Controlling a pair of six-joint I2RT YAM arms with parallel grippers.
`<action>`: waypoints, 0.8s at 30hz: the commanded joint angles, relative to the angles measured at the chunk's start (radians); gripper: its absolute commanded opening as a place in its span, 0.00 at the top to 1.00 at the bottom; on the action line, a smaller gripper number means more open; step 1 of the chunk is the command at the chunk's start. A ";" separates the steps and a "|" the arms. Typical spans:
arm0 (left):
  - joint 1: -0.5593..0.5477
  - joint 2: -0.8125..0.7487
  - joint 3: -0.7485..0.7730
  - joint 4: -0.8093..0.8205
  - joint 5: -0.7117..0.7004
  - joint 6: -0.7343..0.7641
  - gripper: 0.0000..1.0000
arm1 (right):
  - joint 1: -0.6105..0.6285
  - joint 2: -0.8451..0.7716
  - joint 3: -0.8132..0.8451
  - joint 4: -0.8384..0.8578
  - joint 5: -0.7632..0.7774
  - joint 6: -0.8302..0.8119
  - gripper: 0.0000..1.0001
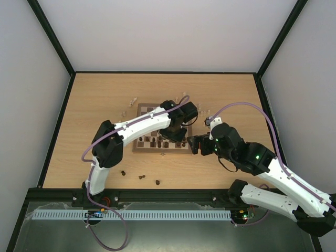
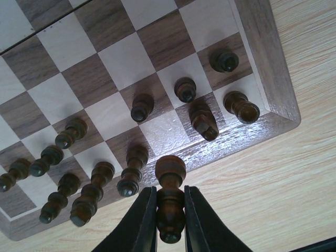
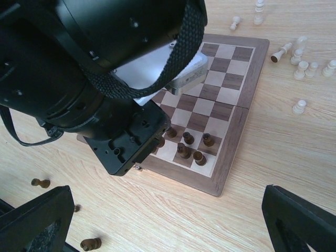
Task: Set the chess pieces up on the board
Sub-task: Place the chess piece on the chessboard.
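Two tools are at work over one square chessboard, which lies flat near the middle of the worktop [image 1: 231, 94]. The left tool [image 2: 169, 193] is narrowed onto a single dark chess piece [image 2: 169, 173]. It is clamped by its upper part between both fingers [image 2: 143, 220] and held upright, with its base over the near border of the board [image 2: 262, 63], toward the right end of that edge. Whether the base touches the wood cannot be told. On the board, eleven other dark pieces [image 2: 185, 89] can be counted in the left wrist view, all standing in the two rows nearest the arms, six in the second row and five in the near row. The rightmost two stand by the near right corner. The right tool [image 3: 168, 223] stands wide with nothing between its fingers. It hangs above bare worktop just off the board's near right corner, apart from the left tool. Off the board, several pale pieces [image 3: 302, 68] are scattered on the worktop beyond its far right side, at least one of them lying on its side. A few more pale ones lie off the far left corner in the top view. Three loose dark pieces [image 1: 142, 177] sit on the worktop between the board and the arm bases, well apart from the board.
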 commanded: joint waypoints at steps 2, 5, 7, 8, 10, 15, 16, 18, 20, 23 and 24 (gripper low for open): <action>0.001 0.013 -0.061 0.061 -0.001 0.018 0.92 | -0.005 -0.014 -0.015 -0.031 -0.001 -0.004 0.02; 0.003 0.010 -0.099 0.093 -0.002 0.015 0.92 | -0.004 -0.015 -0.015 -0.031 -0.001 -0.004 0.01; 0.004 0.005 -0.124 0.116 -0.001 0.014 0.92 | -0.004 -0.016 -0.016 -0.030 -0.006 -0.007 0.01; 0.006 0.004 -0.134 0.126 -0.001 0.013 0.92 | -0.005 -0.016 -0.016 -0.031 -0.005 -0.007 0.02; 0.007 0.005 -0.146 0.145 0.002 0.013 0.92 | -0.005 -0.018 -0.017 -0.029 -0.009 -0.008 0.01; 0.009 0.009 -0.150 0.153 0.003 0.017 0.92 | -0.005 -0.019 -0.017 -0.030 -0.009 -0.009 0.01; 0.009 0.010 -0.151 0.153 0.003 0.019 0.92 | -0.005 -0.019 -0.018 -0.030 -0.010 -0.009 0.01; 0.010 0.012 -0.154 0.155 0.001 0.020 0.92 | -0.005 -0.021 -0.019 -0.029 -0.011 -0.009 0.01; 0.013 0.014 -0.158 0.160 0.001 0.021 0.92 | -0.006 -0.021 -0.019 -0.029 -0.012 -0.010 0.01; 0.016 0.014 -0.168 0.161 0.002 0.023 0.92 | -0.004 -0.021 -0.020 -0.028 -0.010 -0.010 0.01; 0.017 0.013 -0.174 0.162 0.003 0.023 0.92 | -0.004 -0.022 -0.020 -0.027 -0.012 -0.010 0.01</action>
